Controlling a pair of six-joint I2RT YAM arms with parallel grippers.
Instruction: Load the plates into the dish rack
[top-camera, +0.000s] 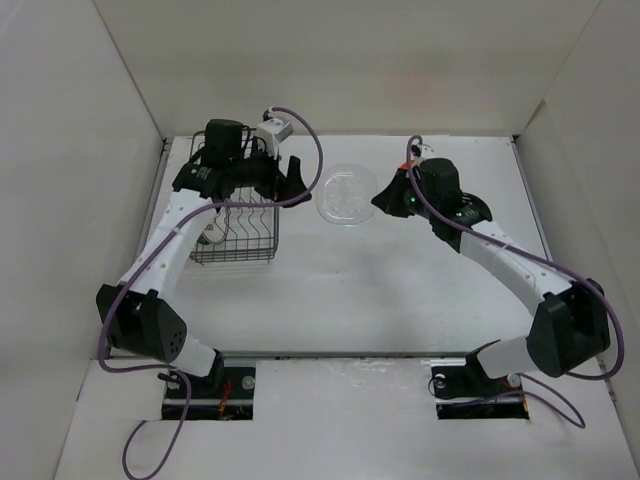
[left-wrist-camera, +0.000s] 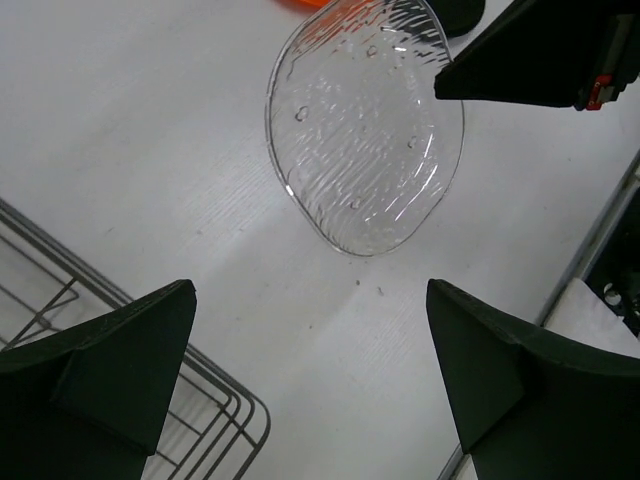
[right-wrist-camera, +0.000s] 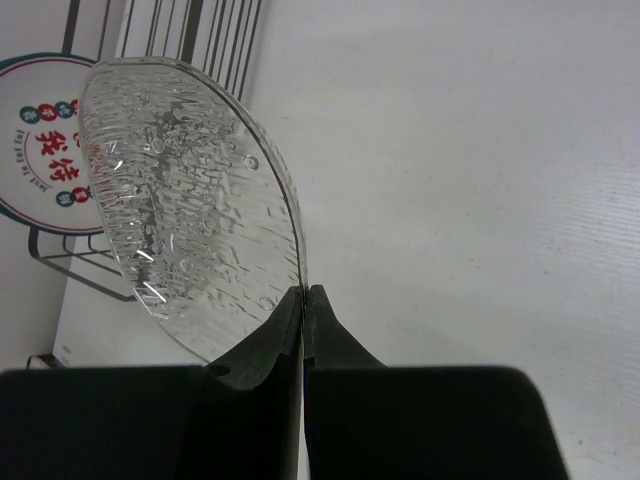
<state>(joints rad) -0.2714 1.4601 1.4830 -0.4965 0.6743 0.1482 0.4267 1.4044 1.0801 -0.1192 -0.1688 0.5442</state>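
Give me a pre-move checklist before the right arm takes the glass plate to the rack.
1. Right pincer shut on the rim of the clear ribbed round glass plate: ok.
2. Plate lifted off the white table: ok.
3. Left pincer open and empty: ok.
4. Path to the black wire dish rack free: not ok, the left pincer hangs between plate and rack.
5. Free tines: cannot tell; a white round plate with red marks shows at the rack.
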